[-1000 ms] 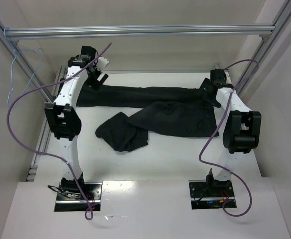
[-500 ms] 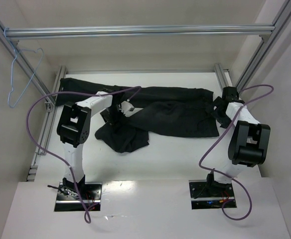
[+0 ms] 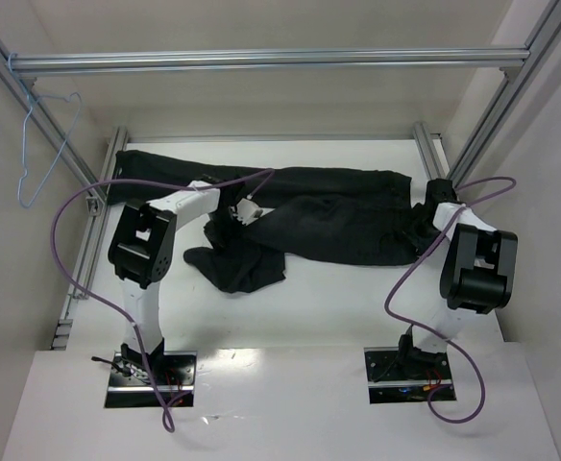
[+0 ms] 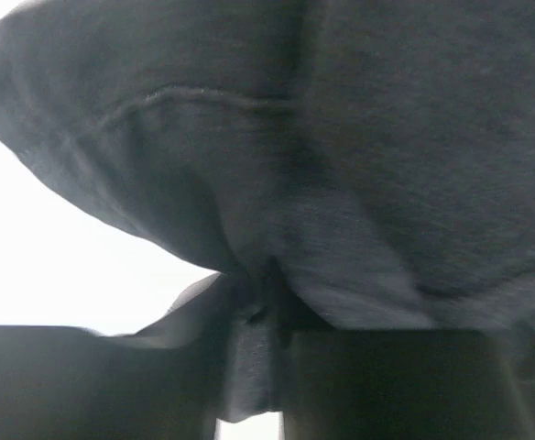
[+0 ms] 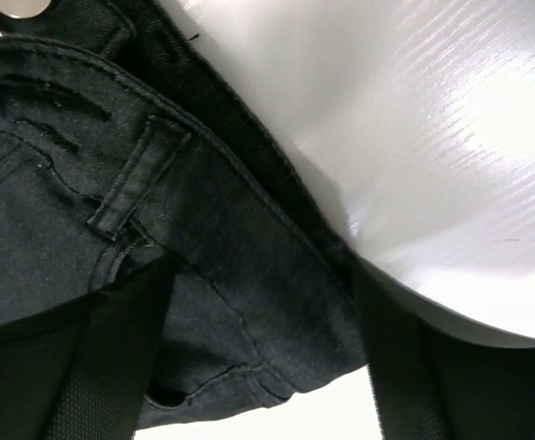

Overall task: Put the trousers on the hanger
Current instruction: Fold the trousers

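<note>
The black trousers (image 3: 338, 226) lie across the far half of the white table (image 3: 338, 307), waist at the right, one leg folded into a heap at the middle left. The light-blue hanger (image 3: 45, 144) hangs on the frame at the far left, away from both arms. My left gripper (image 3: 231, 216) is down on the folded leg. In the left wrist view it (image 4: 254, 367) is shut on a pinched fold of the trousers (image 4: 387, 165). My right gripper (image 5: 258, 367) straddles the waistband corner (image 5: 231, 266) beside a belt loop (image 5: 135, 179), its fingers still well apart.
Silver frame bars (image 3: 261, 60) run overhead at the back and slant down both sides. Purple cables (image 3: 60, 230) loop off each arm. The table's right edge lies just past my right gripper (image 3: 423, 216). Bare white table lies between the trousers and the arm bases.
My left arm swung from the table's far left corner down to the folded leg and shut on it. My right gripper dropped onto the waistband and its fingers have narrowed.
</note>
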Controlling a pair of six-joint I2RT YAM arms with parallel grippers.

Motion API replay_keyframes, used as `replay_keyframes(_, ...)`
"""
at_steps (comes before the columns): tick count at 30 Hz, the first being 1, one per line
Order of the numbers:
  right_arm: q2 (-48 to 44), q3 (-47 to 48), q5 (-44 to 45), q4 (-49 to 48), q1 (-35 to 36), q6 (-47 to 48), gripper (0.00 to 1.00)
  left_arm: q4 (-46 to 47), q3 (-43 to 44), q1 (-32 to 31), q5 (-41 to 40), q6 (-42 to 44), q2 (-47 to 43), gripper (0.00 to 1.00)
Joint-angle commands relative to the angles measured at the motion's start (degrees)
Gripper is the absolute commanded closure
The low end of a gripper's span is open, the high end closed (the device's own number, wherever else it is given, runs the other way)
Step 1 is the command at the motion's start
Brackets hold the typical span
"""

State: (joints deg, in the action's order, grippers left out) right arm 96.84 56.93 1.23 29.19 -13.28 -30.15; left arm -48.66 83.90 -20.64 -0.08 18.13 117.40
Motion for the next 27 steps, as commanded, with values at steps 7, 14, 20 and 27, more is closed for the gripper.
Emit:
replay_keyframes(7, 3.7, -0.1, -4.8, -4.4, 0.1, 0.5, 0.98, 10.0, -8.3, 4.2, -7.1, -1.1, -2.0, 1.00)
replay_keyframes(14, -3.4, 1.7, -1.9, -3.8, -5.6, 1.8, 1.00, 11.1, -4.3, 16.0, -26.4, 3.1, -14.3, 1.00)
replay_keyframes(20, -7.0, 2.3, 0.0, -3.3, -8.4, 4.0, 1.00, 11.7, 1.8, 22.6, -31.6, 3.8, -21.3, 1.00)
replay_keyframes(27, -7.0, 1.0, 0.5, -3.8, -8.4, 4.6, 1.00, 16.1, -6.3, 26.4, -34.5, 0.9, -23.9, 1.00)
